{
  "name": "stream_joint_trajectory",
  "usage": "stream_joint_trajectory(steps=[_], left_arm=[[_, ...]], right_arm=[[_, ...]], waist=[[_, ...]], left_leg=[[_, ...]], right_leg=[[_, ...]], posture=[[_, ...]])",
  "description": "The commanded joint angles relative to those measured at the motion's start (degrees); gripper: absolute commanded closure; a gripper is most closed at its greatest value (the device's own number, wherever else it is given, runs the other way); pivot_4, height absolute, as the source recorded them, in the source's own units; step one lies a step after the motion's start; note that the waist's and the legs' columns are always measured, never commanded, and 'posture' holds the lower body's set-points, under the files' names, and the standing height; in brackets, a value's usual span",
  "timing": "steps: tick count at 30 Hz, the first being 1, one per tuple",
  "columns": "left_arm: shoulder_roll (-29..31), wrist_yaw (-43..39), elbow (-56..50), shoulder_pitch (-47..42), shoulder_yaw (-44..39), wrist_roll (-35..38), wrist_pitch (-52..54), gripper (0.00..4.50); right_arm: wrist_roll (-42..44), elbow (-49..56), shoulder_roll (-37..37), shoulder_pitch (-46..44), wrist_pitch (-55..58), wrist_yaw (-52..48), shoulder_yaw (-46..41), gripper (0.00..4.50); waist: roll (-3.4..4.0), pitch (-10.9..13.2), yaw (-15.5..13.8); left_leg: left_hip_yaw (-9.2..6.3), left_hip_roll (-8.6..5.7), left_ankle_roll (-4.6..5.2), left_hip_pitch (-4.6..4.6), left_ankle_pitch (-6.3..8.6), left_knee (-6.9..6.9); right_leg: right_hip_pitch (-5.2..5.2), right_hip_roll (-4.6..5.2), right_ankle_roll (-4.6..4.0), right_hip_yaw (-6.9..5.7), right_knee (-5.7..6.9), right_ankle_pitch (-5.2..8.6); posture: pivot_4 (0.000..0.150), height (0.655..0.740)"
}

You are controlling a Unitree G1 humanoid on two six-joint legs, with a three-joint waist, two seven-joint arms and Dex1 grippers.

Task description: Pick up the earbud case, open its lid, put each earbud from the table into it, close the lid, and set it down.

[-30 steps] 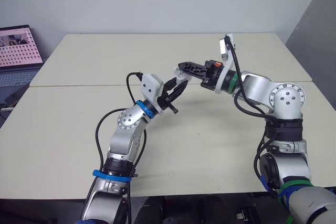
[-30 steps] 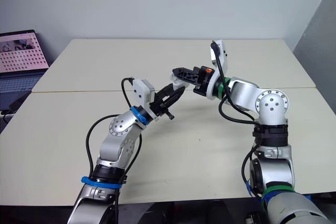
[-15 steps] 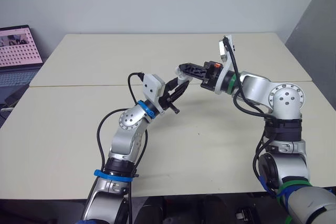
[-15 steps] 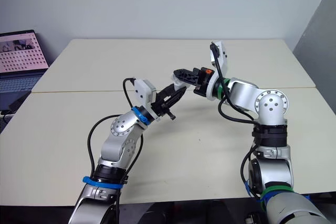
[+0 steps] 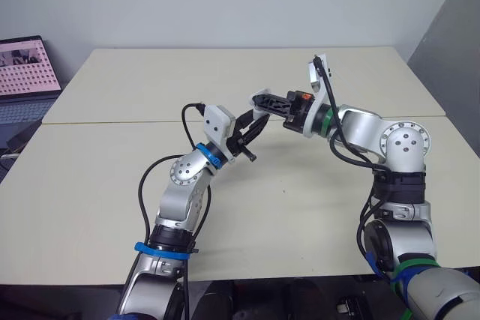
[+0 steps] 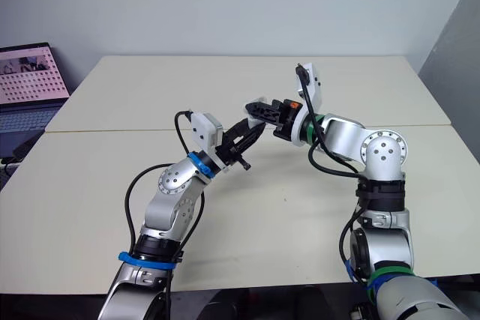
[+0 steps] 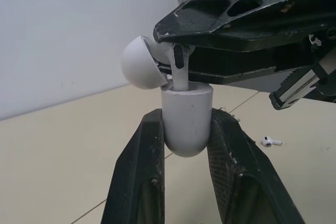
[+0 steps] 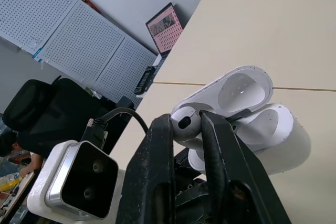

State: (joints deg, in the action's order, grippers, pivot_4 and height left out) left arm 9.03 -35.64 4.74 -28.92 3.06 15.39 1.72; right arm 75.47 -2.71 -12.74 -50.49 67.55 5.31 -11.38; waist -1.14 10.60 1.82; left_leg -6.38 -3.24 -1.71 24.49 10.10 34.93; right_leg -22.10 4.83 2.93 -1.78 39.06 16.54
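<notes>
eye views: left gripper (image 5: pixel 250 127) and right gripper (image 5: pixel 260 100) are seen tip to tip above the table (image 5: pixel 90 185).

left wrist view: the earbud case (image 7: pixel 186 114) is clamped upright between the left fingers (image 7: pixel 149 145), with its lid (image 7: pixel 140 62) swung open. an earbud (image 7: pixel 180 74), pinched by the right gripper, is held stem-down at the case mouth, its stem roughly in line with the case's long axis. a second earbud (image 7: pixel 270 141) is noted on the table beyond.

right wrist view: the open case is found just past the right fingertips. a short push along the stem is judged to be what seating the earbud needs.
</notes>
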Motion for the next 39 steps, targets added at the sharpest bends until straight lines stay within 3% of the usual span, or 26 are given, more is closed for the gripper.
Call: stream_joint_trajectory(steps=[1,2,8,18,26,30,35,39], left_arm=[[-0.22,0.09,-1.84,-1.42,-0.21,0.32,-1.43,3.75],[-0.22,0.10,-1.97,-1.36,-0.20,0.35,-1.36,3.75],[-0.14,-0.23,-2.24,-1.13,-0.16,0.61,-1.08,3.75],[-0.25,-0.31,-2.17,-1.06,-0.18,0.85,-0.61,3.75],[1.14,-0.48,-1.56,0.78,-0.88,0.70,-0.61,3.75],[2.33,-0.50,-2.68,2.08,-1.27,0.98,-0.13,3.75],[3.31,-0.61,-3.99,3.22,-1.45,1.27,0.57,3.75],[3.25,-0.52,-3.83,3.10,-1.15,1.10,0.44,3.75]], right_arm=[[-0.02,2.15,0.06,0.45,-0.91,0.54,-1.45,4.12],[-0.01,2.31,0.07,0.69,-0.93,0.72,-1.58,4.12],[-0.22,3.38,0.29,1.62,-1.26,1.33,-1.80,2.15],[-0.53,3.67,-1.28,0.10,-2.66,-0.20,-2.56,2.15],[0.73,4.82,-8.01,-5.73,-3.91,-4.45,-5.96,2.15],[-6.79,7.08,-18.66,-3.31,-3.70,-12.64,-3.30,2.15],[-27.09,5.10,-35.88,7.54,-14.00,-31.03,8.22,2.15],[-41.82,-3.77,-39.78,13.09,-27.29,-40.36,15.30,1.25]], waist=[[0.00,0.00,0.00],[0.00,0.00,0.00],[0.00,0.00,0.01],[0.00,0.00,0.00],[0.00,0.00,-0.02],[0.00,0.01,-0.19],[-0.02,0.01,-0.46],[-0.02,0.02,0.07]], left_leg=[[0.00,0.00,0.00,0.00,0.00,0.00],[0.00,0.00,0.00,0.00,0.00,0.00],[0.00,0.00,0.00,0.00,0.00,0.00],[0.00,0.00,0.00,0.00,0.00,0.00],[0.00,0.00,0.00,0.00,0.00,0.00],[-0.01,-0.02,0.00,0.03,0.00,-0.01],[-0.01,-0.09,0.02,0.08,0.01,0.04],[0.05,-0.08,0.03,0.07,0.01,0.05]], right_leg=[[0.00,0.00,0.00,0.00,0.00,0.00],[0.00,0.00,0.00,0.00,0.00,0.00],[0.00,0.00,0.00,0.00,0.00,0.00],[0.00,0.00,0.00,0.00,0.00,0.00],[-0.01,0.00,0.00,-0.01,-0.01,0.00],[0.00,0.01,0.00,-0.02,-0.06,0.00],[0.04,0.10,0.04,-0.07,-0.13,0.00],[0.02,0.11,0.07,-0.04,-0.13,0.00]], posture=[[0.150,0.7400],[0.150,0.7400],[0.150,0.7400],[0.150,0.7400],[0.150,0.7400],[0.150,0.7400],[0.150,0.7400],[0.150,0.7400]])
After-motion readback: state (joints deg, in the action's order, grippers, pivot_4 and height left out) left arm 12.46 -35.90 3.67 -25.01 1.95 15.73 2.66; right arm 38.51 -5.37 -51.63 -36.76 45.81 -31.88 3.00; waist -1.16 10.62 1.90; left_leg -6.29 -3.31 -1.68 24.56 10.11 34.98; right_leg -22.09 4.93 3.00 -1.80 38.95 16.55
